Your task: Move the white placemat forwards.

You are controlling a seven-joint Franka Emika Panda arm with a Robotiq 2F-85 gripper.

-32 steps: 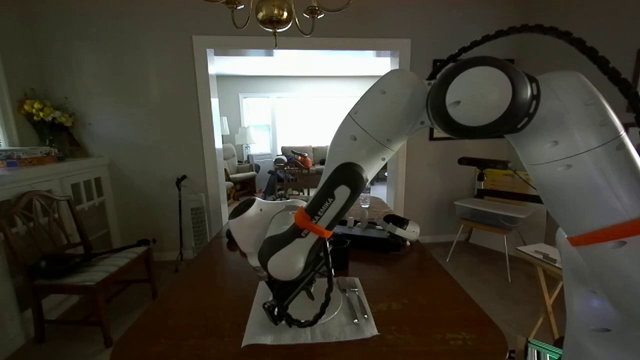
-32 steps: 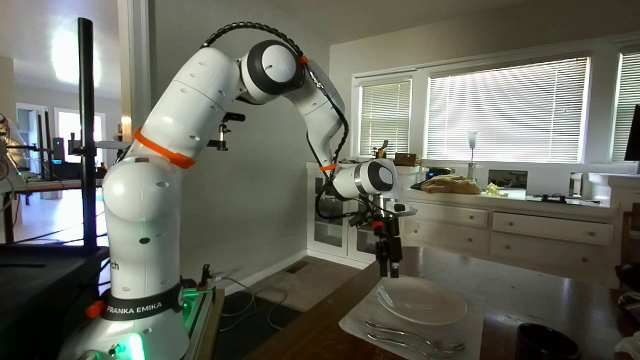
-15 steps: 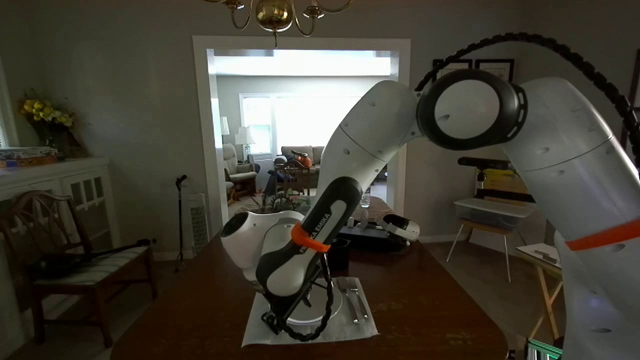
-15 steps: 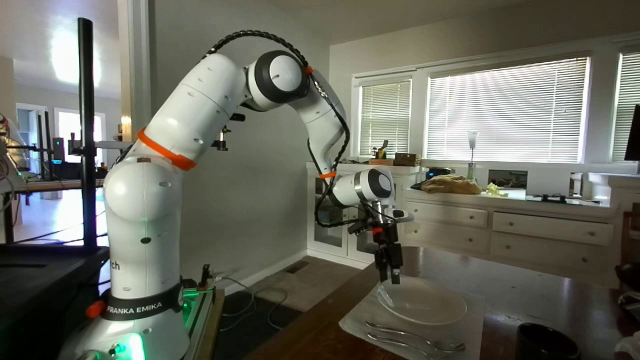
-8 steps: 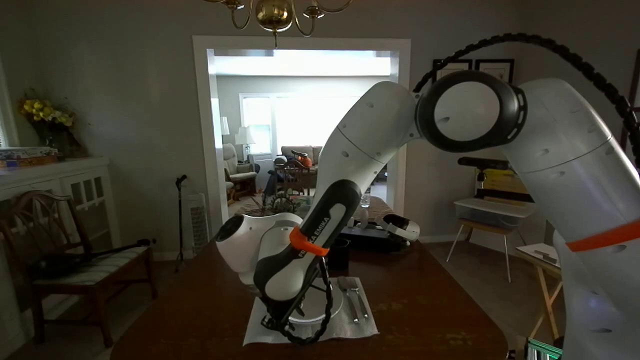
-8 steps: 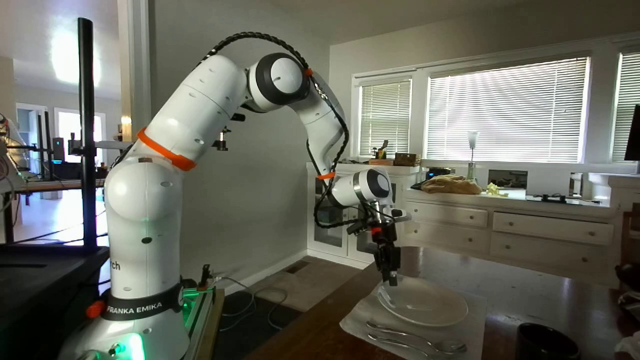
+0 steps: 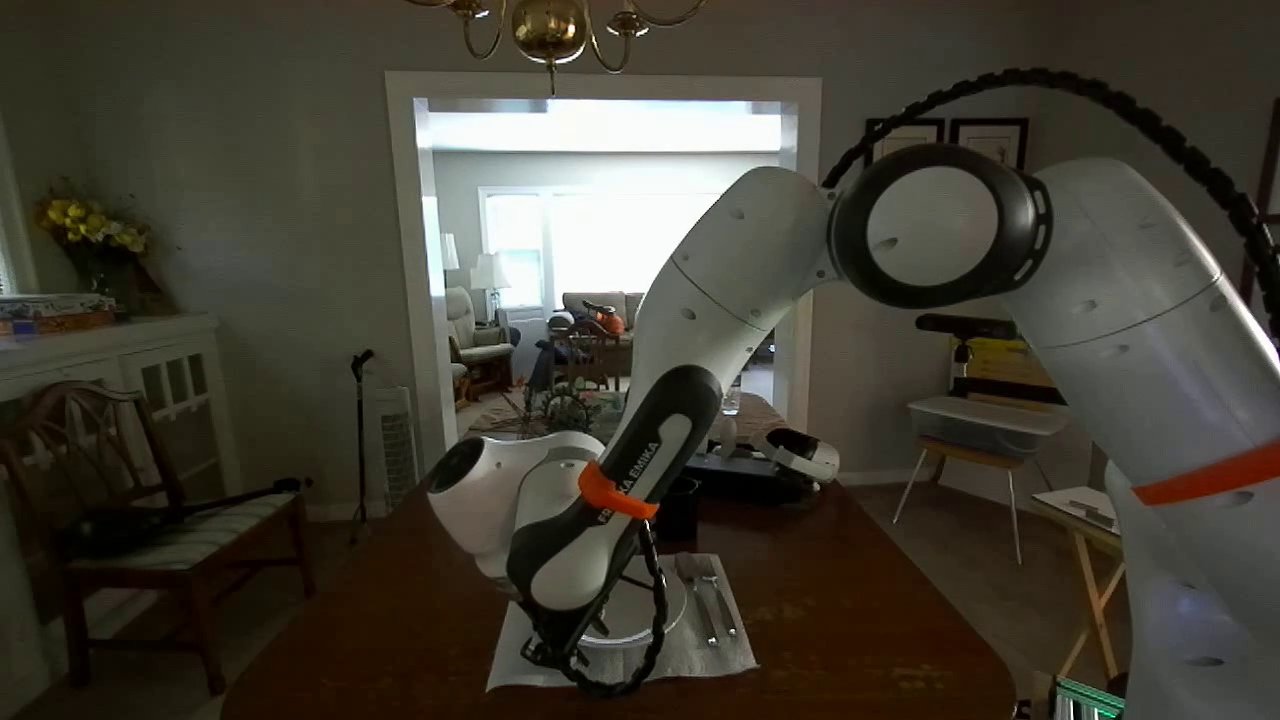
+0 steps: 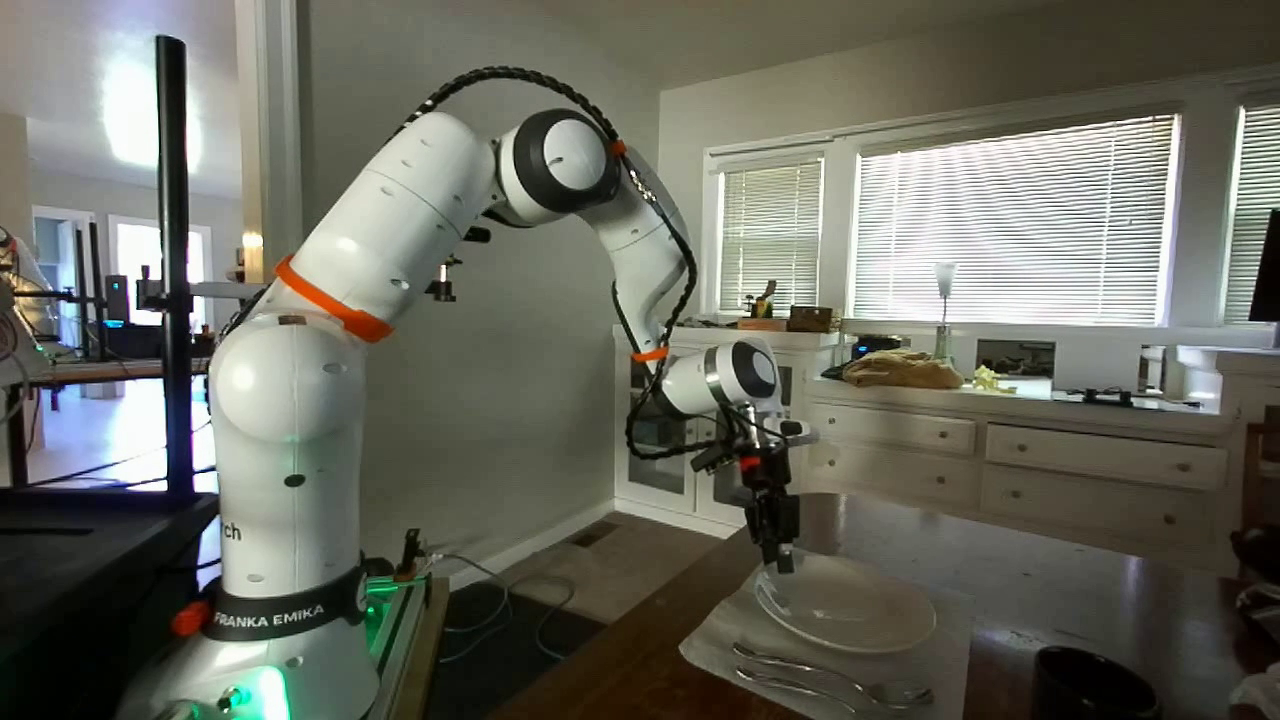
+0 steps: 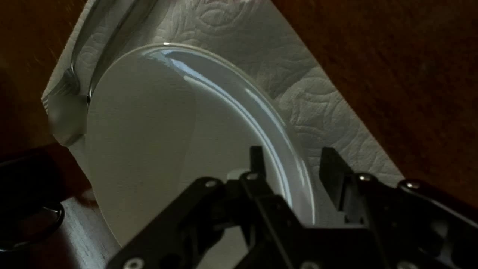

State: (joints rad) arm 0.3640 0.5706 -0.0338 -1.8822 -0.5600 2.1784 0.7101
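Observation:
The white placemat (image 8: 722,628) lies flat on the wooden table, a pale, embossed sheet reaching out past the round white plate (image 8: 850,612). Fork and spoon (image 8: 830,672) rest on one side of it. In the wrist view my gripper (image 9: 293,149) straddles the plate's rim: one finger is over the plate's inside, the other over the bare placemat (image 9: 328,108) outside. The jaws are part way apart, with rim and mat showing between them. Whether either finger touches the plate cannot be told. In an exterior view the arm hides part of the placemat (image 7: 705,662).
A black mug (image 8: 1090,688) stands on the table beyond the placemat's corner. Farther down the table lie a dark tray-like object (image 7: 735,480) and a white-and-black device (image 7: 800,455). The table's edge runs close to the placemat on the arm's side.
The gripper has come down to the plate's rim and its fingers have drawn closer together. Plate and placemat have shifted very slightly away from the arm's base.

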